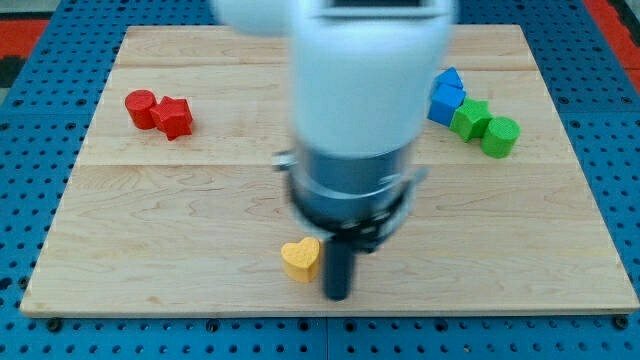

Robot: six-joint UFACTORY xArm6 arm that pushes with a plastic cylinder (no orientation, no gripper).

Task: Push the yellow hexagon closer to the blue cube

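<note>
My tip (338, 296) rests on the board near the view's bottom centre. A yellow heart-shaped block (300, 259) lies just left of the rod, close to it or touching it. No yellow hexagon shows; my arm hides the middle and top centre of the board. Two blue blocks sit together at the upper right: a cube-like one (444, 105) and another (451, 80) just above it, both partly hidden behind the arm. The tip is far below and left of them.
A green star-like block (470, 118) and a green cylinder (500, 136) sit right of the blue blocks. A red cylinder (141, 108) and a red angular block (174, 118) sit at the upper left. The wooden board (150, 250) ends just below my tip.
</note>
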